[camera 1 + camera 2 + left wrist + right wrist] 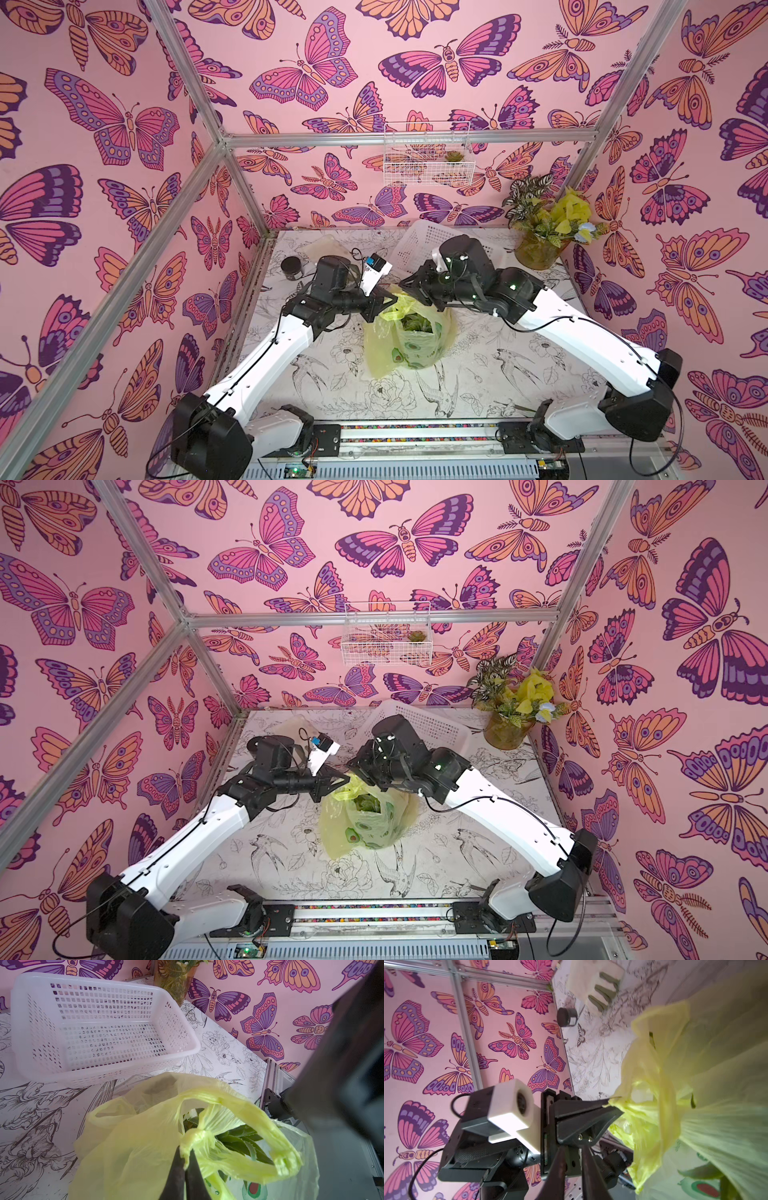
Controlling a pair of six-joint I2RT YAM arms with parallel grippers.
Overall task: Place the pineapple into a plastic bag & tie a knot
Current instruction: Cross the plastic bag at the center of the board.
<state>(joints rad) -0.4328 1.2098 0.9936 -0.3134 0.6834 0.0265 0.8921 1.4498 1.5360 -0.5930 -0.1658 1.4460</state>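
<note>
Just beside knot [195, 1134], left gripper [186, 1151] clamped on plastic bag [128, 1157]; right gripper [572, 1149] slightly apart, empty, near bag.

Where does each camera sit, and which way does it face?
Both top views: high above, looking down on the table, bag, left arm and right arm.
Left wrist: on the left arm, faces the basket; left gripper shut on the bag by the knot.
Right wrist: on the right arm, faces the left gripper; right gripper open, empty.
All share the bag.
</note>
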